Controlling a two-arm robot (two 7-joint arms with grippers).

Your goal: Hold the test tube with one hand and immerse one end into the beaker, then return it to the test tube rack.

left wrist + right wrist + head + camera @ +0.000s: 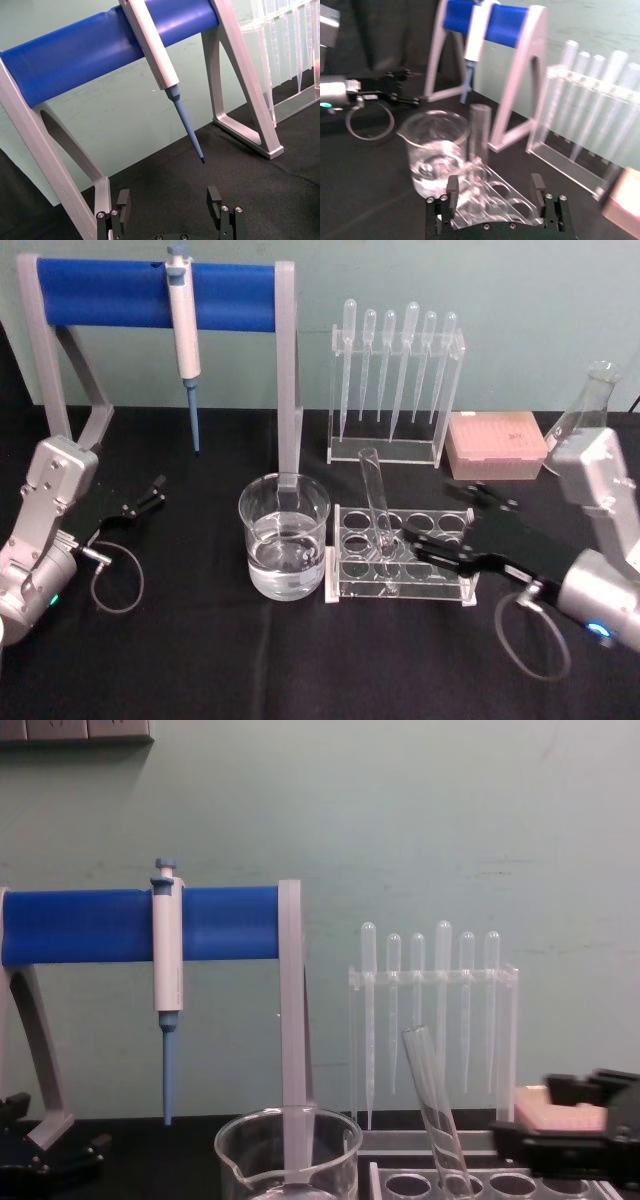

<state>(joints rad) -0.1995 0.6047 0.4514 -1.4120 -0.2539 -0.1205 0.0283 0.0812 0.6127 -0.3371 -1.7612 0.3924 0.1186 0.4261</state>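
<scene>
We find the clear glass test tube leaning in the clear plastic rack mid-bench, beside the water-filled glass beaker. The black right hand is open, holding nothing, near the tube. The left hand rests open by the bench's left edge.

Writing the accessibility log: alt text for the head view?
The right gripper draws back, open, from the test tube leaning in its clear rack, beside the water-filled beaker. The left gripper sits idle at the table's left.

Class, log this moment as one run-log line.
right gripper: open, at test tube | test tube: leaning in rack | beaker: holds liquid, left of rack | left gripper: open, parked left
</scene>
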